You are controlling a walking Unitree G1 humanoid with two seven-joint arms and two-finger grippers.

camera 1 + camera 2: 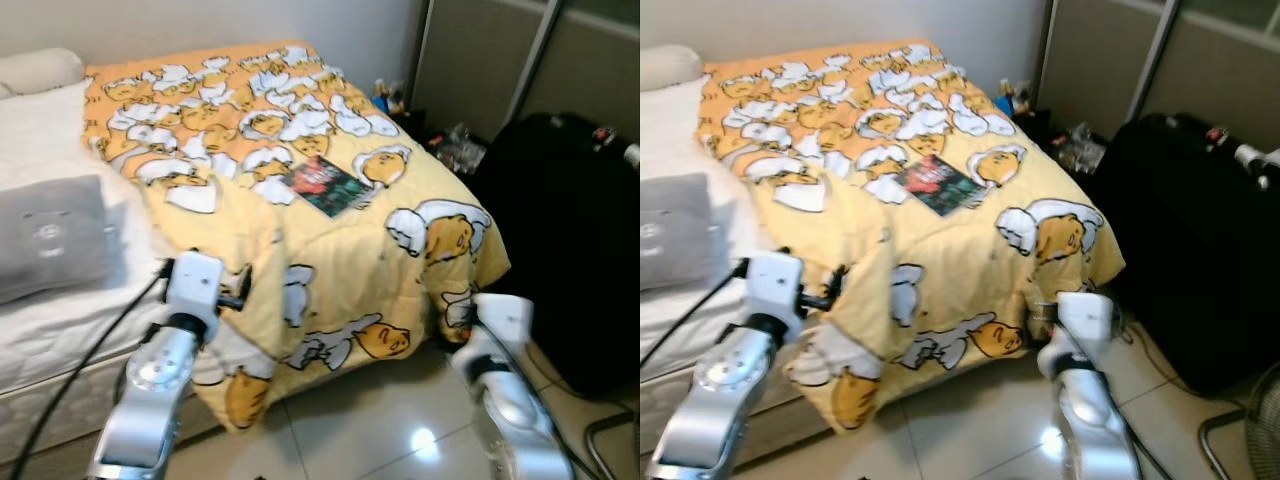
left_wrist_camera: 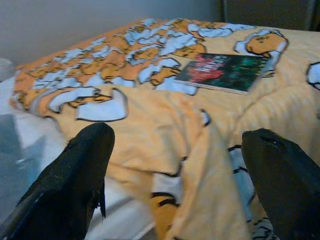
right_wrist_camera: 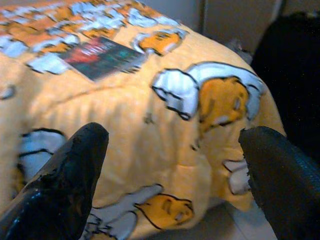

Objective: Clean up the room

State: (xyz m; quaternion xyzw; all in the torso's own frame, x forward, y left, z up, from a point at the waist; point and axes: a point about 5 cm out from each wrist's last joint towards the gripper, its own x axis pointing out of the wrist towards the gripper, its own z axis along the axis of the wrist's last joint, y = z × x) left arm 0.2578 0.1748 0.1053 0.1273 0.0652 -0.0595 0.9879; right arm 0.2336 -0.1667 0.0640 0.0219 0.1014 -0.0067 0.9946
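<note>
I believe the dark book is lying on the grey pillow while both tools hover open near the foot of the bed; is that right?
Not quite: the dark book lies on the yellow blanket, apart from the grey pillow, as the left eye view shows. Both the left tool and right tool are indeed open near the foot of the bed.

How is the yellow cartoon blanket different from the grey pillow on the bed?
The blanket is yellow with a busy white and orange cartoon print; the grey pillow is plain with a faint mark. The blanket is far larger, spreading across the bed and hanging over its edge toward the floor, while the pillow lies wholly on the white mattress. The blanket carries a dark book; the pillow carries nothing. Both are soft bedding.
</note>
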